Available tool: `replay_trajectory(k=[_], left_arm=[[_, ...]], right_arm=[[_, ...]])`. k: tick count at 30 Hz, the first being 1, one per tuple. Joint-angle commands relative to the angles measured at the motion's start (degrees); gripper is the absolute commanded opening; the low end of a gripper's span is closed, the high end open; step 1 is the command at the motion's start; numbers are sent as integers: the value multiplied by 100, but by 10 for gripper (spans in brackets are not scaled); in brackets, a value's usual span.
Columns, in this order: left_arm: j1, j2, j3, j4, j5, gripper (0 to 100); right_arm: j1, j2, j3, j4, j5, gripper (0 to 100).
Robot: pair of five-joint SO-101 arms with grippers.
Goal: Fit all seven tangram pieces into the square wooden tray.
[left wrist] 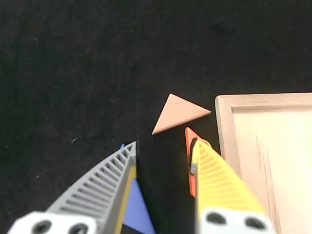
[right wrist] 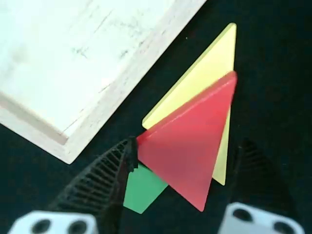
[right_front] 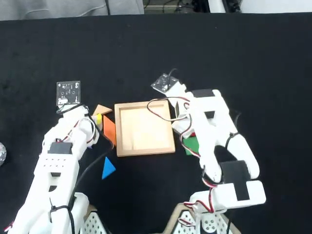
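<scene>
Orange piece (right_front: 109, 130) just beside wooden tray (right_front: 146, 150)

1. The bench (right_front: 253, 58) is plain black.
2. The tray (right_front: 145, 151) is pale wood with faint grain.
3. Pieces: red triangle (right wrist: 187, 146), yellow triangle (right wrist: 204, 73), green piece (right wrist: 141, 190), blue triangle (right_front: 107, 168), orange piece (right_front: 109, 129), tan triangle (left wrist: 179, 113).
4. The left fingers (left wrist: 105, 180) are ribbed, one grey, one yellow; the right fingers (right wrist: 97, 185) are ribbed black.
</scene>
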Motion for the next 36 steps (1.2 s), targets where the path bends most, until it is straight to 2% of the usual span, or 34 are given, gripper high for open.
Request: replay_trajectory(k=[1, 9, 17, 24, 30, 36], left_arm=[[-31, -114, -40, -97, 53, 188], [-31, -114, -40, -123, 53, 188], [-22, -114, -48, -97, 53, 188], [-22, -105, -48, -97, 18, 188], [-22, -105, -48, -105, 18, 188], [-22, -105, -48, -105, 18, 188]], right_arm=[[105, -40, -286, -70, 35, 319], [53, -479, -453, 703, -202, 319], [53, -1103, 13, 765, -158, 315], [53, -1086, -75, 818, -158, 315], [-281, -1086, 75, 1292, 695, 319], [-308, -1086, 127, 1292, 756, 319]])
